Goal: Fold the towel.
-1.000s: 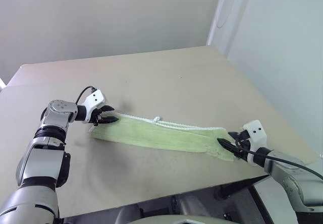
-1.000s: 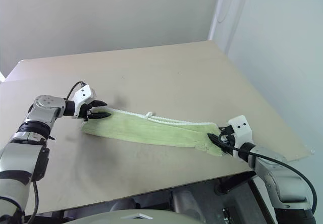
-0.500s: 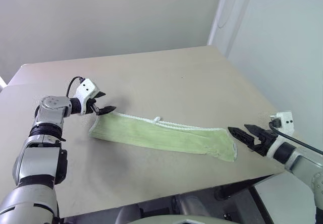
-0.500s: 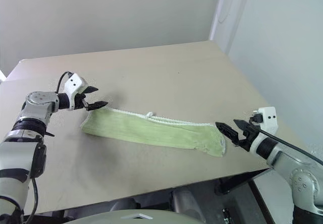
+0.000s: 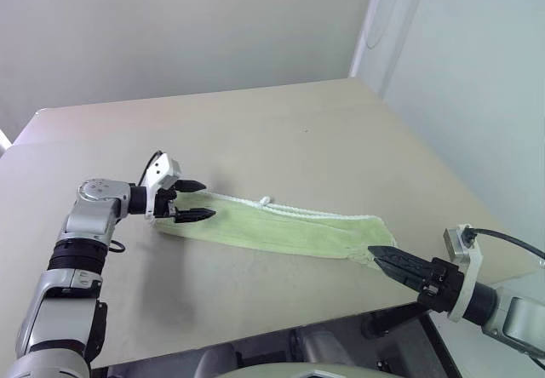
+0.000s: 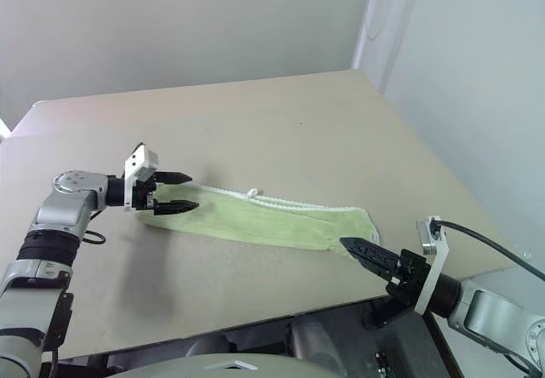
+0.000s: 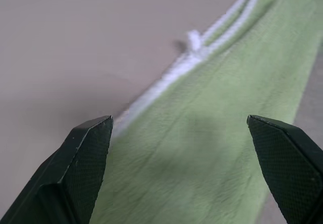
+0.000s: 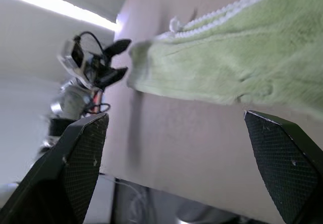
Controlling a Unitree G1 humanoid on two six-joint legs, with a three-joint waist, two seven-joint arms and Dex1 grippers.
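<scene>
The towel (image 5: 281,231) lay folded into a long narrow strip across the tabletop (image 5: 324,140), while the left gripper (image 5: 194,201) hovered at one end and the right gripper (image 5: 393,260) at the other, both with jaws wide and empty.

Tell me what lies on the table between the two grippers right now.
The towel, folded into a long strip, stretches from below the open left gripper toward the open right gripper on the table, as the left eye view shows.

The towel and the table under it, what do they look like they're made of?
The towel: soft terry cloth, likely cotton, going by its fuzzy matte pile and the corded whitish edging. The table: smooth matte beige top, probably laminate, though no grain or edge detail confirms it.
</scene>
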